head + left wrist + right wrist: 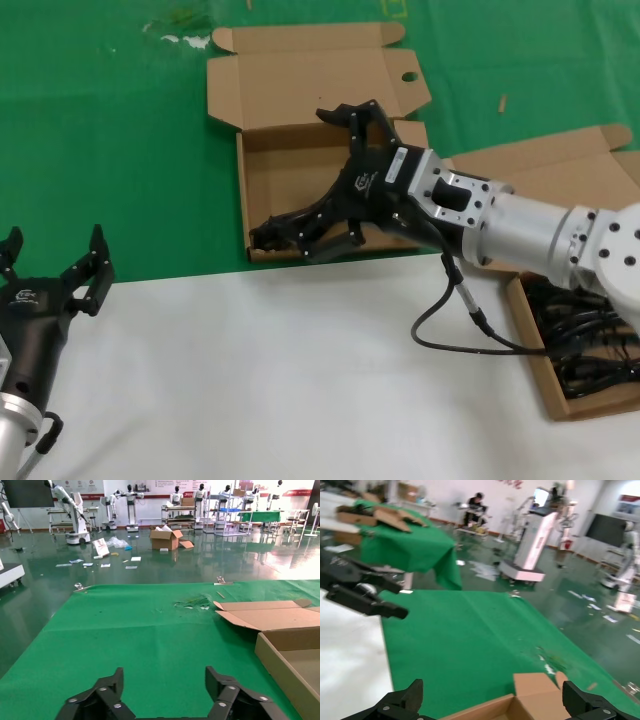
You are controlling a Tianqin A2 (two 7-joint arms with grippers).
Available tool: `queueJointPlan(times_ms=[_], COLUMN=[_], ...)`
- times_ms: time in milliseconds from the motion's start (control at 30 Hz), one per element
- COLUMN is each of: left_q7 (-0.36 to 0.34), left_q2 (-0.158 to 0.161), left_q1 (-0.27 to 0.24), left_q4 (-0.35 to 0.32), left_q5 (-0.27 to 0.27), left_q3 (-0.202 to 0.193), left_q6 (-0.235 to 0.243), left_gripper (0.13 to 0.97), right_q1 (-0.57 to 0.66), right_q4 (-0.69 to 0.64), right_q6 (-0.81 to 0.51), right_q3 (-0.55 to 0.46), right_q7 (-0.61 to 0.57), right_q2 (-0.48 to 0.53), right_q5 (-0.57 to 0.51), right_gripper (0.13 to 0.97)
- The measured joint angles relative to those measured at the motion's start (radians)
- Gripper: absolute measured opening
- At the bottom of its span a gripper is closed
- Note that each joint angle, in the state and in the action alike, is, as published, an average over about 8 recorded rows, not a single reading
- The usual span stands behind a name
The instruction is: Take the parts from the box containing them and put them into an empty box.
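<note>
The empty box [268,172] lies open on the green cloth at the back centre, with a round hole in its lid tab [409,77]. My right gripper [295,178] hangs over its inside, open wide, with nothing between the fingers. In the right wrist view that gripper [495,702] straddles a corner of the empty box [535,700]. The box containing the parts [528,352] sits at the right, partly hidden by my right arm. Black cords [592,345] lie bundled inside it. My left gripper [55,262] rests open at the near left; in its own view the left gripper [165,680] holds nothing.
A white surface [270,370] covers the near half and the green cloth [110,150] the far half. The right box's lid [560,165] lies open behind my right arm. A black cable [470,320] loops under that arm. The empty box's wall [285,672] shows in the left wrist view.
</note>
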Motion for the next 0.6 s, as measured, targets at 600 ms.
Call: queueJointPlan(times_ms=[600], left_q7=[0.0], left_q2=[0.0], left_q1=[0.0], left_q4=[0.0], left_q5=[0.0], left_q3=[0.0], left_q6=[0.0], left_gripper=[0.809], right_q1=[-0.22], right_q4=[0.068], right_q6=[0.251], right_q3=[0.128], right_q7=[-0.014], right_q2=[-0.041], right_q5=[0.115], right_gripper=[0.966])
